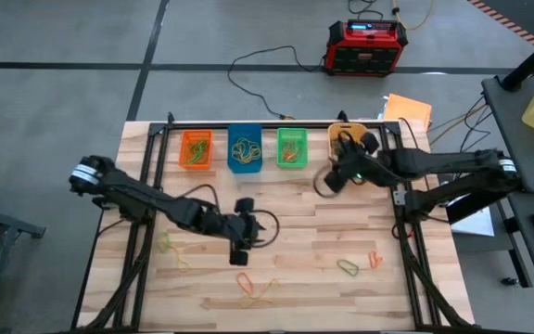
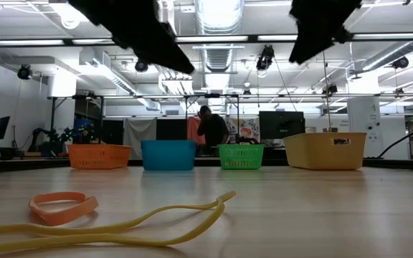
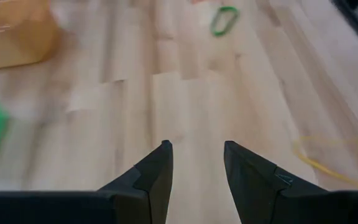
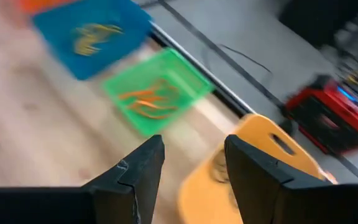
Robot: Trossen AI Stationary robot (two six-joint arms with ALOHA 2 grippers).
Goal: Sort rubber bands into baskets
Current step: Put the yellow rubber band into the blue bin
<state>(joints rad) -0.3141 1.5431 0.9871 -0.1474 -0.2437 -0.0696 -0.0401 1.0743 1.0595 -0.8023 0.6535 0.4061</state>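
The rubber bands still loose lie toward the tabletop's front edge: a long yellow band [image 2: 142, 223] and an orange band [image 2: 62, 206] near the front centre, a green band [image 1: 348, 267] and a small orange one [image 1: 375, 259] toward the front right, and pale ones [image 1: 172, 250] at the front left. Being thin, limp and light, each should flatten against the wood and slip, so pinching one strand near a bend seems best. Along the back edge stand the orange basket [image 1: 196, 149], blue basket [image 1: 244, 150], green basket [image 1: 292, 147] and yellow-orange basket [image 1: 345, 136], each already holding bands. The right gripper [image 4: 191, 163] hovers by the yellow-orange basket, jaws parted and empty. The left gripper [image 3: 196, 163] hangs over mid-table, fingers apart, holding nothing.
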